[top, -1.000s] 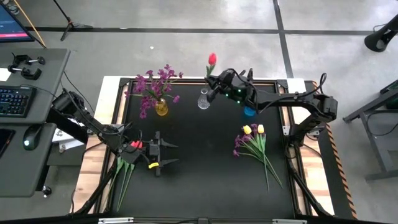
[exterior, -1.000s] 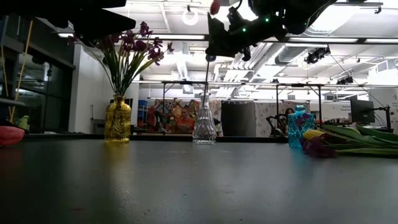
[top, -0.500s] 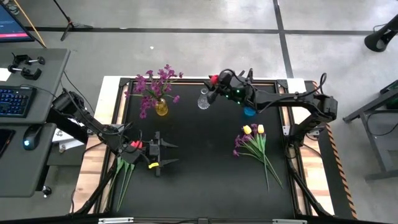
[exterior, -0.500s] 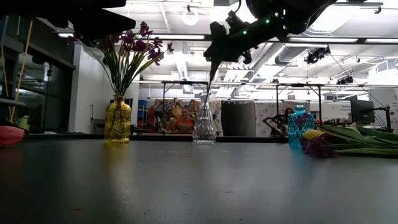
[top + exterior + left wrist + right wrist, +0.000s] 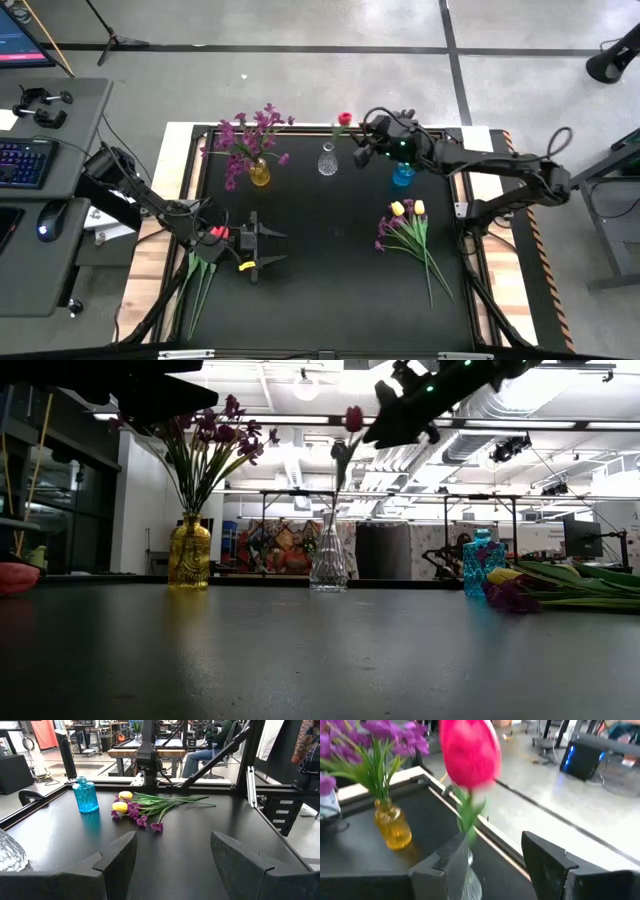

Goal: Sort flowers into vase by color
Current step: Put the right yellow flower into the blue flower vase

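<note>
The right pincer (image 5: 372,140) hangs above the far edge of the table (image 5: 330,290), just beside the clear vase (image 5: 327,161), its fingers (image 5: 547,855) spread with nothing between them. The red tulip (image 5: 345,120) stands free in that clear vase, its stem rising from the neck and its bloom just ahead of the pincer's tips, apart from them; in the low view the bloom (image 5: 353,418) sits a little lower than the pincer (image 5: 392,422) and to one side of it. Beyond the tulip, farther from the right pincer, the yellow vase (image 5: 259,174) holds the purple sprays (image 5: 248,138). The blue vase (image 5: 402,176) stands just below the right arm, behind the pincer. A loose bunch of yellow tulips (image 5: 408,209) and purple sprigs lies on the table nearer the front, well apart from that pincer.

The left pincer (image 5: 262,248) waits low over the table's near left part, fingers (image 5: 112,857) spread and holding nothing, with a few green-stemmed flowers (image 5: 200,272) lying just behind it.
</note>
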Motion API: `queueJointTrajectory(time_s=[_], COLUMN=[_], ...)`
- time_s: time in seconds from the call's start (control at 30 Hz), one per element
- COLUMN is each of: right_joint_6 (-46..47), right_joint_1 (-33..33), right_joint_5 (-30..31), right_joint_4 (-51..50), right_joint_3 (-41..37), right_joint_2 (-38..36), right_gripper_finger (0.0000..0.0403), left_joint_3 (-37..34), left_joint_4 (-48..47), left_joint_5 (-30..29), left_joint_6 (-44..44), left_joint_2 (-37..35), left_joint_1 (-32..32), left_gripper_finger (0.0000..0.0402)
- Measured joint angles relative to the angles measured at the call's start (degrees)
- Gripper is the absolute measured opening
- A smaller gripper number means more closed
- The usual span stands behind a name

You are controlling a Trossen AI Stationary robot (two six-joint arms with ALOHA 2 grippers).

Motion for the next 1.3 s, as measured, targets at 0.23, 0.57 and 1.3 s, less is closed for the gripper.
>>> queueJointTrajectory(time_s=[0.23, 0.57, 1.3], right_joint_6=[5.0, 14.5, 63.3], right_joint_1=[0.0, 1.1, 33.9], right_joint_5=[-2.4, -15.0, -35.6], right_joint_4=[-17.3, -37.0, -52.8], right_joint_3=[0.0, -0.3, -19.4], right_joint_2=[-6.1, -7.5, -7.4], right_gripper_finger=[0.0174, 0.0174, 0.0174], left_joint_3=[0.0, 0.0, 0.0], left_joint_4=[0.0, 0.0, 0.0], left_joint_5=[0.0, -0.1, -0.2], left_joint_6=[0.0, -0.4, -0.5], left_joint_2=[0.0, 0.0, 0.0], left_joint_1=[0.0, 0.0, 0.0], left_gripper_finger=[0.0241, 0.0241, 0.0241])
